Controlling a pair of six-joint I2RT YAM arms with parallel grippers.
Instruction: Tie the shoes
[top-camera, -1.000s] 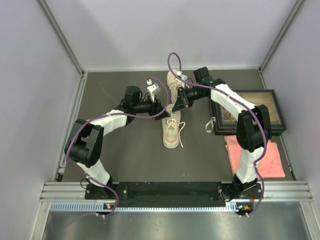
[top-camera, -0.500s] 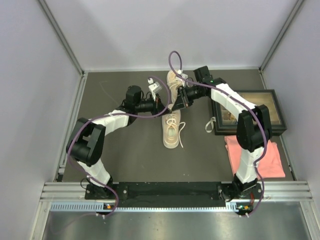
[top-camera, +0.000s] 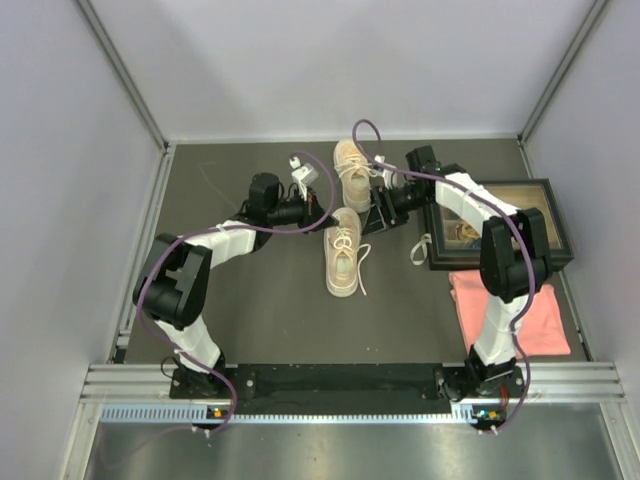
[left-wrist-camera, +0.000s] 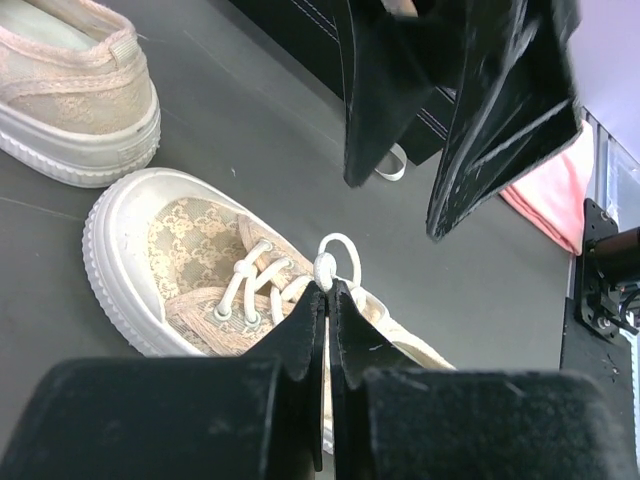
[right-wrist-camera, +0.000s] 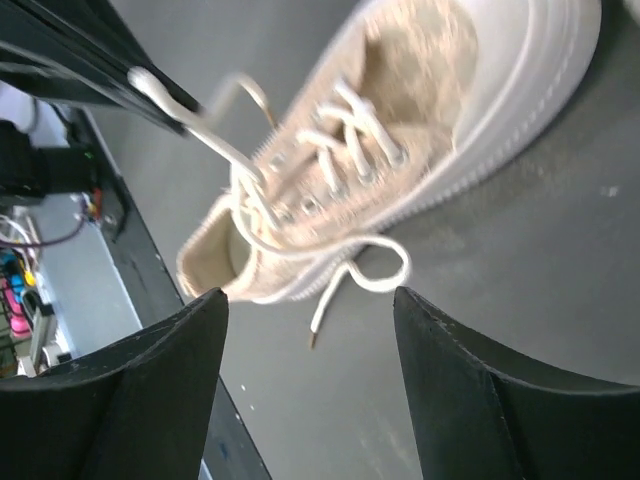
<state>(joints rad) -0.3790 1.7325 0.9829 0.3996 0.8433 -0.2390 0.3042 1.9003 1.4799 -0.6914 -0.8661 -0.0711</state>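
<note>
My left hand pinches the lace, my right hand is wide open; a hard tug could slip it.

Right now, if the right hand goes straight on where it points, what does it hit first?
Likely the near shoe, at its laced upper; its loose lace lies just before it. Right hand open, depth unclear.

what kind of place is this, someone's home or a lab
Most likely a robot lab test cell, not a home: plain pale walls box in a dark table, an aluminium rail along its near edge carries two arms, and the shoes, black-framed box and pink cloth look like props.
</note>
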